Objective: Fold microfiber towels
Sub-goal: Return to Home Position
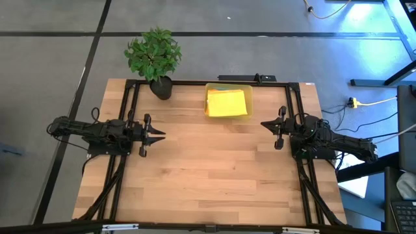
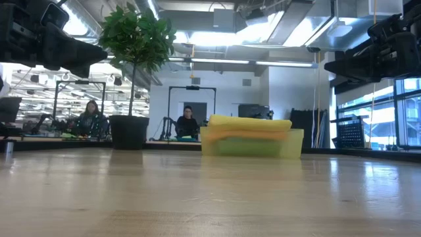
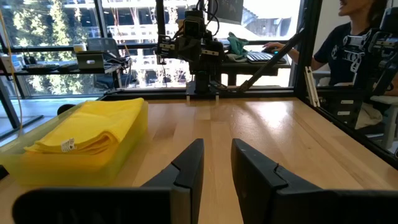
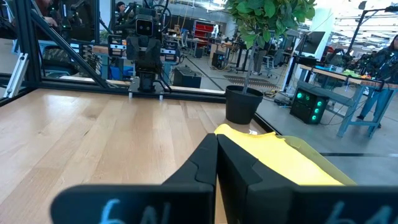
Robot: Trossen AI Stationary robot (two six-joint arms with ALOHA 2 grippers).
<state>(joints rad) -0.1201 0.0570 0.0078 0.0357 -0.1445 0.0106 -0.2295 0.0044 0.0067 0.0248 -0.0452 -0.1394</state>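
Wooden surface (image 1: 208, 182) seen from above, bounded by a black frame (image 1: 195, 82) along its far, left and right edges.

The yellow bin (image 1: 227, 85) stands at the far edge, a little right of centre. The folded yellow towel (image 1: 226, 103) lies inside it, filling most of it. A potted plant (image 1: 154, 55) stands at the far edge to the left of the bin, near it but apart; its leaves overhang the far edge.

The left gripper (image 1: 158, 134) hangs over the surface near the left edge, pointing inward. Its fingers (image 3: 189, 171) are spread by a narrow gap and hold nothing. The right gripper (image 1: 265, 123) hangs near the right edge, just beside the bin's near right corner. Its fingers (image 4: 199, 165) are pressed together and empty.

Between the two grippers, and from there to the near edge, the boards carry nothing.

The level view alone shows the towel rising above the bin's rim, with a greenish band showing through the wall below it. It also shows two seated people (image 2: 90, 118) in the room behind. The left wrist view shows another person (image 3: 354, 37) beyond the right edge.
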